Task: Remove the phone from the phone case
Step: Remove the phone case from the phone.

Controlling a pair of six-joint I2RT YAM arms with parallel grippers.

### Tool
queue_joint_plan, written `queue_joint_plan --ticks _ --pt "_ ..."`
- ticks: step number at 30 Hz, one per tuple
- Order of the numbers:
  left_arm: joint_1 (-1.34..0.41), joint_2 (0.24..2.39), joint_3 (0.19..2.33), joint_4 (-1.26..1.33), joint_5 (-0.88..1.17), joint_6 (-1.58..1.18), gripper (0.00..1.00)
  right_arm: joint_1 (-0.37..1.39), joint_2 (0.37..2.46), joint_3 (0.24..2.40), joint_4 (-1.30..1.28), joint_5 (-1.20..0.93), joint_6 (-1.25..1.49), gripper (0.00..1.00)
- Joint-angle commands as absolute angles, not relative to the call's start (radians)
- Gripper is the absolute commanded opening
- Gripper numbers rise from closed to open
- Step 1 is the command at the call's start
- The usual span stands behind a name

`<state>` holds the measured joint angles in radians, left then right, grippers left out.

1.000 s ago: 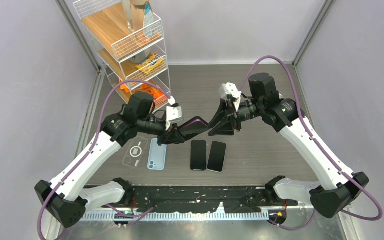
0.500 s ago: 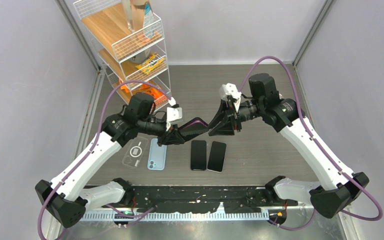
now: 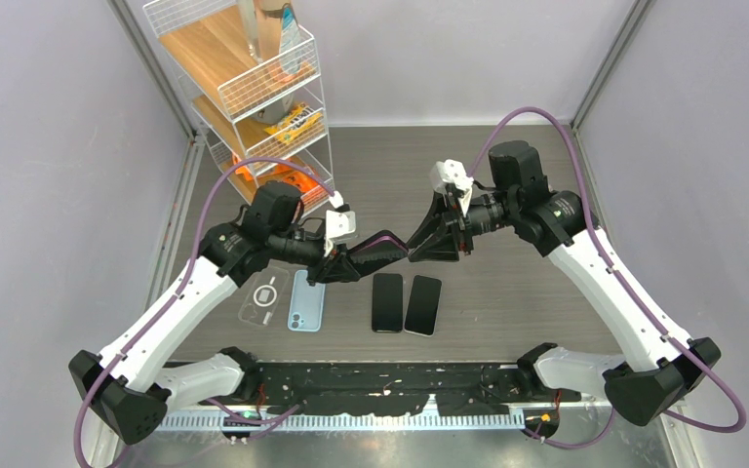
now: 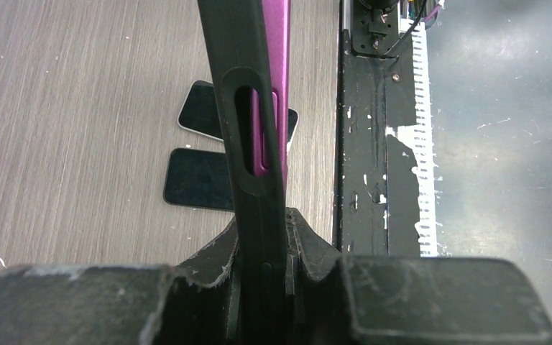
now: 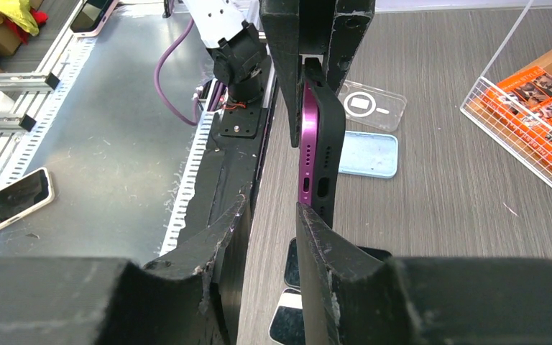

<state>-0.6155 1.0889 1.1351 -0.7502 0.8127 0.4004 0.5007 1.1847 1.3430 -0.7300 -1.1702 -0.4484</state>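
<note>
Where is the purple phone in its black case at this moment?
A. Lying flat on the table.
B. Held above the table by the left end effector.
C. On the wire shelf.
B: in the left wrist view the left end effector is shut on the black case with the purple phone, and the table lies below.

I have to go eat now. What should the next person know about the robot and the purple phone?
Left gripper: shut on the black case, holding it on edge above the table.
Right gripper: open, its fingers at the case's free end, gripping nothing.
Purple phone: inside the case, one edge showing.
Done: case lifted and steadied.
Left: pull the phone out of the case.
</note>
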Motion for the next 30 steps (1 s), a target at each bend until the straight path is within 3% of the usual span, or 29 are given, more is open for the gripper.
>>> queue_joint_plan --ticks 1,30 --pt "-0.621 1.065 1.155 -0.662 0.86 0.402 0.0 0.497 1.173 1.358 -0.696 -1.18 -0.445 0.36" --pt "-0.629 1.084 1.173 -0.636 0.873 0.368 0.0 0.499 1.17 1.289 -0.63 -1.188 -0.396 0.36"
